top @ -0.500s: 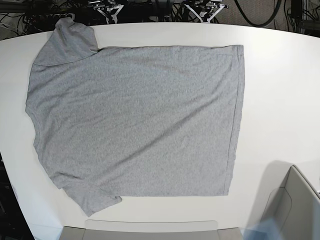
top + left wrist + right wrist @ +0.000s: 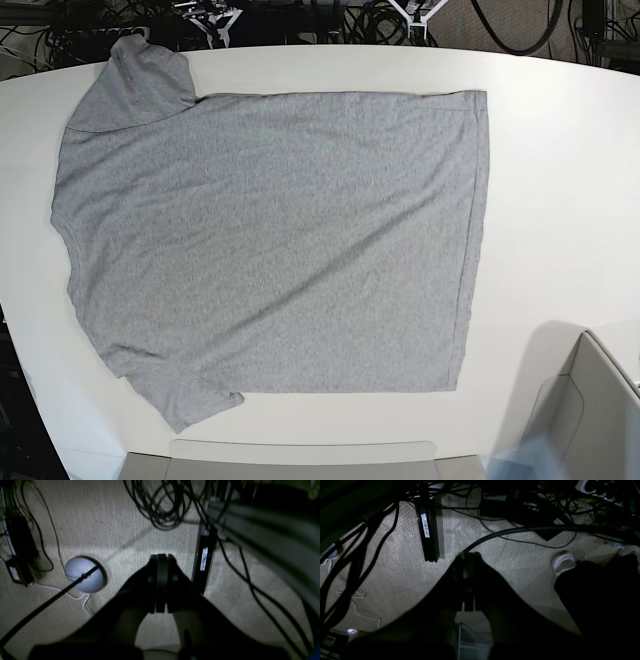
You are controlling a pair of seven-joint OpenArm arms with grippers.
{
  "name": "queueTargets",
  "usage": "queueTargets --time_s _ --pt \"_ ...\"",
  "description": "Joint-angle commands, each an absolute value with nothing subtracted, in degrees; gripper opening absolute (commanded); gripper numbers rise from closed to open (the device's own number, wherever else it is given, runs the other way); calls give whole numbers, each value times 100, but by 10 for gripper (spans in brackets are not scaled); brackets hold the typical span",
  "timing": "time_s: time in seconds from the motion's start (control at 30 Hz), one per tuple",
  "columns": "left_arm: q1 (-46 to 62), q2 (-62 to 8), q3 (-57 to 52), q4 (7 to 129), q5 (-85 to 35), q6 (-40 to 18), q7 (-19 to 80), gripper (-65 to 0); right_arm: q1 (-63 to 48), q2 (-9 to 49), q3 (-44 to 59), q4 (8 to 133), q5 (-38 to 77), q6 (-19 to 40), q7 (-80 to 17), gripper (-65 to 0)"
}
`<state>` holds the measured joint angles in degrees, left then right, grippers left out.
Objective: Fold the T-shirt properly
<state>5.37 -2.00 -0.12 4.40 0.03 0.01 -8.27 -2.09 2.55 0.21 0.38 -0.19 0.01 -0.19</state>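
My left hand (image 2: 161, 580) and right hand (image 2: 467, 580) are dark, blurred silhouettes — detail lost. The tabletop (image 2: 560, 200) runs off the base view's edges; the T-shirt (image 2: 270, 240) hides its underside — any lettering unseen.

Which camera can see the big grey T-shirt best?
The base view. It shows the whole T-shirt spread flat on the white table. Both wrist views look down at carpet and cables, past their shut grippers, so they show none of the shirt.
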Motion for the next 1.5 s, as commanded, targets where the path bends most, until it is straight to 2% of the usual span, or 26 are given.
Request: queueTargets --time_s 0.0,0.77,1.07,1.27,1.47 --pt "549 -215 -22 453 13 22 -901 -648 -215 295 22 40 -13 31 -13 -646" --pt "813 -444 -22 549 13 22 -901 -649 -374 453 48 92 -13 48 -4 -646" --pt "2044 -752 4 2229 13 13 -831 -649 -1745 752 4 2009 -13 75 -4 -647" --pt "2536 -787 -22 2607 4 13 -831 -649 -2598 866 4 2941 -13 75 -4 -647" --pt "3714 -787 -31 4409 4 13 -804 -649 -3705 971 4 4470 -13 75 4 -647"
